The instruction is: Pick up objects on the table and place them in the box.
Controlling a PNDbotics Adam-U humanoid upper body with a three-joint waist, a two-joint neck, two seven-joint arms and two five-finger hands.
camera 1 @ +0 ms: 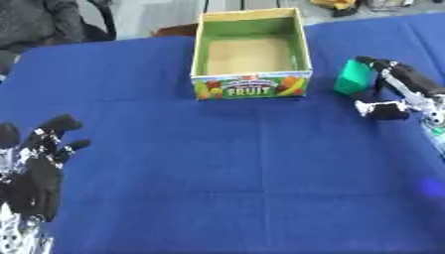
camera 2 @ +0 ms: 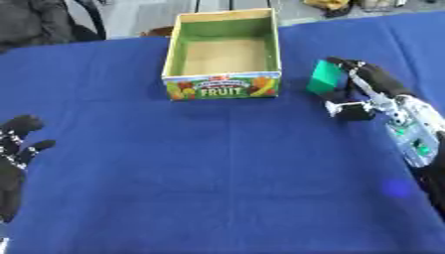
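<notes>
An open cardboard box with "FRUIT" printed on its front wall stands at the far middle of the blue table; its inside looks bare. Just right of the box is a small green block, standing tilted on edge. My right hand comes in from the right, with its fingers curled over the block's top and its thumb below and beside it. I cannot tell whether the block is off the cloth. My left hand rests open at the lower left, fingers pointing right, away from everything.
Blue cloth covers the whole table between my hands and the box. Beyond the far edge are a dark bundle at the upper left and a yellow thing at the upper right.
</notes>
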